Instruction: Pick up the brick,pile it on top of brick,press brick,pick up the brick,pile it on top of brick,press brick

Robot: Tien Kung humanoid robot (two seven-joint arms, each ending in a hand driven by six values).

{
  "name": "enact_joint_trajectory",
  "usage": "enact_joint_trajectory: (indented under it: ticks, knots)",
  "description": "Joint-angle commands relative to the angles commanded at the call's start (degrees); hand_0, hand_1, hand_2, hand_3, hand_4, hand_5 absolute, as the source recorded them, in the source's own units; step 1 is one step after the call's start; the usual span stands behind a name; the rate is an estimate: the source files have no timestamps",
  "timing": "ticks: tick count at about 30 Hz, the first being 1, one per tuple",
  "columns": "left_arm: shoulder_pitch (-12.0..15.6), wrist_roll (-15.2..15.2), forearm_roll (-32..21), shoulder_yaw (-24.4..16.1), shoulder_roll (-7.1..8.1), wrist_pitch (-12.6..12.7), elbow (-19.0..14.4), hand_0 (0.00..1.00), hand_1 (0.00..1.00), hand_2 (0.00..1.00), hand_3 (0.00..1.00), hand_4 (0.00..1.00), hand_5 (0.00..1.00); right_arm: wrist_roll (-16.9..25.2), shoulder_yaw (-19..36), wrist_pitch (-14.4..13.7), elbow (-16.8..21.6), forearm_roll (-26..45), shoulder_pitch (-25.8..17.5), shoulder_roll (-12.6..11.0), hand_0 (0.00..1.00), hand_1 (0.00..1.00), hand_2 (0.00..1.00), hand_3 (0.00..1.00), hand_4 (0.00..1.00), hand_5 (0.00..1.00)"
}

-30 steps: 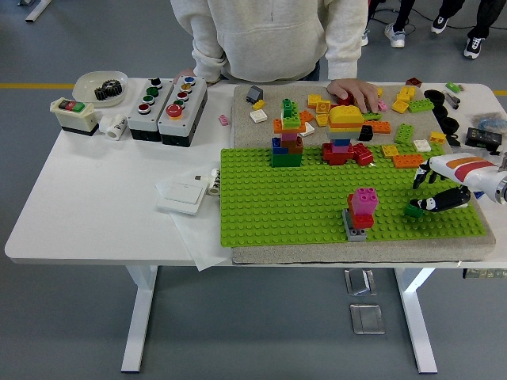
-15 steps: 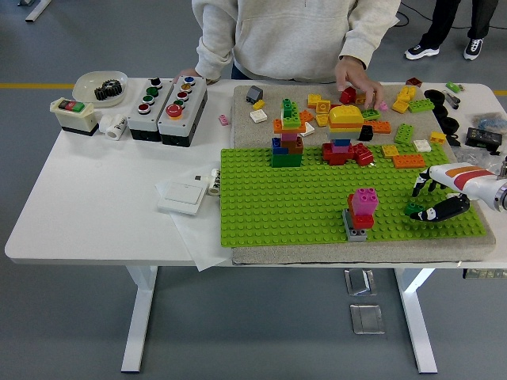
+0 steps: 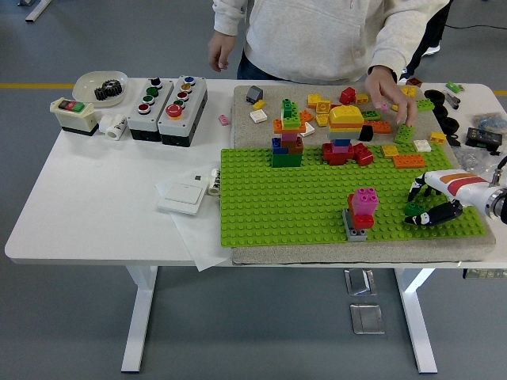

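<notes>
the person (image 3: 333, 36) shifted toward the upper right of the frame, their hand (image 3: 388, 85) sliding right across the loose bricks. the right hand (image 3: 432, 202) drew slightly right and lower, the green brick (image 3: 413, 210) staying in place.

Baseplate: bright green studded plastic plate (image 3: 293, 198), lying on a beige mat (image 3: 242, 119).
Front stack: pink brick on red brick on grey brick (image 3: 360, 212).
Left stack: green, orange, pink, brown and blue bricks over a dark green base (image 3: 287, 134).
Centre stack: yellow domed piece above pink, blue and red bricks (image 3: 344, 133).
Right hand: black fingers, white shell with orange and red stripes (image 3: 432, 202), around a dark green brick (image 3: 413, 210).
Table: plain white top (image 3: 95, 198).
Person: light grey sweatshirt (image 3: 325, 36).
</notes>
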Motion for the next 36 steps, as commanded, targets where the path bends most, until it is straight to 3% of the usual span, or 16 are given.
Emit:
enact_joint_trajectory:
  ticks: [10,11,16,17,22,23,36]
  knots:
    - [-0.04,-0.02,-0.42,0.47,0.06,-0.02,0.00,0.789,0.711,0.606,0.532,0.523,0.508,-0.02,-0.32,-1.47,-1.18,-0.54,-0.14,0.40,0.457,0.516,0.595,0.537,0.774,0.463]
    - [-0.03,-0.02,-0.41,0.47,0.06,-0.03,0.00,0.787,0.711,0.606,0.532,0.523,0.508,-0.02,-0.32,-1.47,-1.20,-0.65,-0.17,0.37,0.403,0.483,0.560,0.514,0.739,0.465]
    - [0.03,0.01,-0.21,0.27,0.04,-0.03,0.00,0.787,0.711,0.606,0.532,0.523,0.508,0.15,-0.32,-1.38,-1.14,-1.06,-0.26,0.27,0.403,0.483,0.560,0.514,0.739,0.465]
    - [0.06,0.03,-0.10,0.18,0.03,-0.04,0.00,0.789,0.711,0.606,0.532,0.523,0.508,0.35,-0.34,-1.51,-1.06,-1.11,-0.27,0.26,0.348,0.448,0.527,0.497,0.712,0.477]
    - [0.16,0.09,0.19,0.09,0.02,-0.10,0.00,0.789,0.711,0.606,0.532,0.523,0.508,1.10,-0.37,-2.28,-0.73,-1.26,-0.29,0.21,0.348,0.448,0.527,0.497,0.712,0.477]
    - [0.18,0.10,0.24,0.08,0.03,-0.12,0.00,0.789,0.713,0.606,0.532,0.523,0.509,1.22,-0.37,-2.41,-0.65,-1.33,-0.30,0.16,0.291,0.421,0.503,0.489,0.674,0.462]
    - [0.35,0.25,1.02,-0.45,0.01,-0.16,0.00,0.791,0.714,0.606,0.533,0.523,0.509,2.58,-0.32,-4.09,-0.69,-1.70,-0.54,-0.09,0.262,0.406,0.486,0.480,0.657,0.483]
